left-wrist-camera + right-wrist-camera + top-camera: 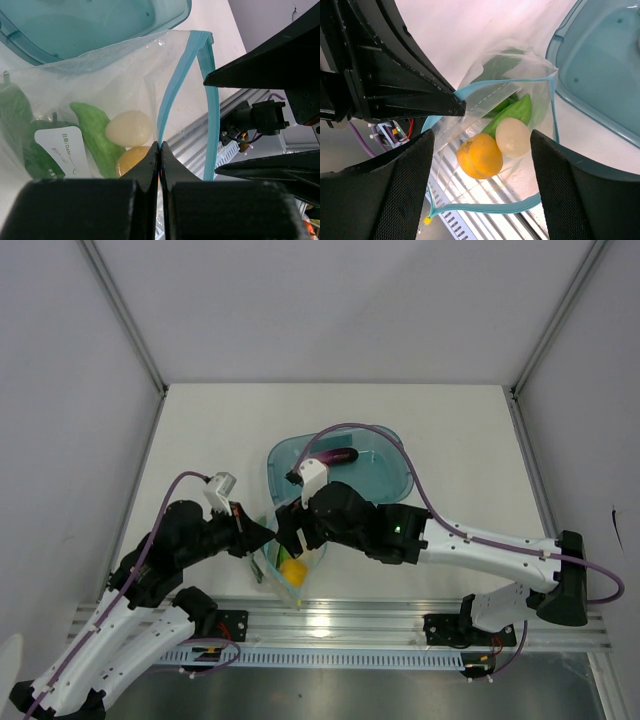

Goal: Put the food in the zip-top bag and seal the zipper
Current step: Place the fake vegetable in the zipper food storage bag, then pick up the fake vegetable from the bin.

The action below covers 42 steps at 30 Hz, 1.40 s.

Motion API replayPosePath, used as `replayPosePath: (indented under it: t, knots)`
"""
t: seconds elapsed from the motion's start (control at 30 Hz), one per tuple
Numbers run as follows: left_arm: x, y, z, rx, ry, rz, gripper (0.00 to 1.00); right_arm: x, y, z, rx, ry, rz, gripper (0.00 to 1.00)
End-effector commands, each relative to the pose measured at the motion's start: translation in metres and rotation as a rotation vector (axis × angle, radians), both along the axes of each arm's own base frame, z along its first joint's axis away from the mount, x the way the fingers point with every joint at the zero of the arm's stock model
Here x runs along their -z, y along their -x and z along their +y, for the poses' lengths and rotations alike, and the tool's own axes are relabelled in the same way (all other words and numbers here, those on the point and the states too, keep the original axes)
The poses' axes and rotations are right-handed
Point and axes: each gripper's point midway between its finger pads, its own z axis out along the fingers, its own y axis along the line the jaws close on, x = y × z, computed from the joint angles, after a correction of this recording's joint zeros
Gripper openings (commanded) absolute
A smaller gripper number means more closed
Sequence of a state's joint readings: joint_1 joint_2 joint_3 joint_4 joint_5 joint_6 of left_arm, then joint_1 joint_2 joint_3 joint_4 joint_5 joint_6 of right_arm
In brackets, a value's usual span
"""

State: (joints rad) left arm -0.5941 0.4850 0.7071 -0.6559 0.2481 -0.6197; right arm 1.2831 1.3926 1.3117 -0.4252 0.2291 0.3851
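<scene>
My left gripper [160, 146] is shut on the light teal zipper [176, 92] of the clear zip-top bag [283, 562] and holds one side of its mouth up. The mouth gapes open. Inside the bag lie food pieces: an orange-yellow ball [480, 155], a cream egg [512, 136] and green vegetables [94, 134]. My right gripper [482, 172] hovers over the bag's mouth, open, nothing between its fingers [405, 187]. A purple eggplant [336, 456] lies in the teal tray [392, 480].
The tray stands just beyond the bag, about midway between the table's left and right sides. The bag hangs over the table's near edge above the metal rail [340, 625]. Both grippers [272, 536] crowd together at the bag's mouth. White walls enclose the table.
</scene>
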Motion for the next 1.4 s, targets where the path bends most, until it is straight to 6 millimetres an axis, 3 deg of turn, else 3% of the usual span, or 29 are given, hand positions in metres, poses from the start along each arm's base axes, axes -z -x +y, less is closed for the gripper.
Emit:
replayPosePath:
  t: [0.0, 0.17, 0.27, 0.4, 0.63, 0.77, 0.83, 0.9, 0.93, 1.0, 1.03, 1.1, 1.13, 1.17, 1.2, 1.23, 1.27, 1.37]
  knots:
    - [-0.009, 0.000, 0.000, 0.011, 0.013, -0.030, 0.00, -0.036, -0.013, -0.004, 0.048, -0.056, -0.080, 0.78]
    - [-0.007, -0.001, 0.001, 0.001, 0.004, -0.027, 0.01, -0.070, -0.039, -0.026, 0.145, -0.127, -0.135, 0.75]
    - [-0.007, -0.001, 0.001, -0.001, 0.005, -0.027, 0.01, -0.080, -0.070, -0.048, 0.241, -0.156, -0.128, 0.74]
    - [-0.007, 0.000, 0.001, 0.004, 0.011, -0.031, 0.00, -0.078, -0.125, -0.085, 0.405, -0.172, -0.115, 0.73]
    - [-0.004, 0.000, 0.011, -0.038, -0.017, -0.037, 0.01, -0.073, -0.188, -0.121, 0.535, -0.227, -0.089, 0.72]
    - [-0.008, -0.002, 0.017, -0.077, -0.007, -0.058, 0.01, -0.047, -0.222, -0.124, 0.578, -0.190, -0.041, 0.72]
    - [-0.012, -0.002, 0.022, -0.108, 0.005, -0.077, 0.01, -0.014, -0.240, -0.120, 0.603, -0.120, 0.012, 0.72]
    - [-0.013, -0.004, 0.026, -0.140, 0.005, -0.082, 0.01, -0.003, -0.257, -0.121, 0.648, -0.096, 0.033, 0.71]
    - [-0.015, -0.004, 0.028, -0.151, 0.010, -0.087, 0.00, 0.021, -0.267, -0.116, 0.661, -0.062, 0.072, 0.71]
    - [-0.017, -0.005, 0.032, -0.174, 0.008, -0.091, 0.00, 0.033, -0.279, -0.105, 0.656, -0.068, 0.100, 0.71]
    - [-0.018, -0.005, 0.033, -0.182, 0.007, -0.091, 0.00, 0.055, -0.288, -0.097, 0.656, -0.052, 0.133, 0.71]
    - [-0.022, -0.005, 0.037, -0.201, 0.009, -0.098, 0.01, 0.062, -0.301, -0.083, 0.644, -0.069, 0.155, 0.70]
    - [-0.021, -0.006, 0.040, -0.216, 0.002, -0.100, 0.01, 0.092, -0.308, -0.075, 0.643, -0.032, 0.197, 0.70]
    - [-0.024, -0.007, 0.042, -0.228, 0.002, -0.107, 0.01, 0.100, -0.313, -0.069, 0.640, -0.029, 0.216, 0.69]
    - [-0.022, -0.007, 0.044, -0.237, -0.004, -0.103, 0.01, 0.095, -0.320, -0.059, 0.619, -0.048, 0.222, 0.67]
    - [-0.024, -0.006, 0.045, -0.241, -0.004, -0.106, 0.01, 0.105, -0.322, -0.055, 0.612, -0.034, 0.242, 0.66]
    - [-0.024, -0.010, 0.050, -0.274, -0.015, -0.110, 0.01, 0.129, -0.324, -0.050, 0.607, -0.006, 0.275, 0.65]
    - [-0.023, -0.012, 0.054, -0.296, -0.020, -0.111, 0.01, 0.148, -0.328, -0.042, 0.586, 0.001, 0.291, 0.63]
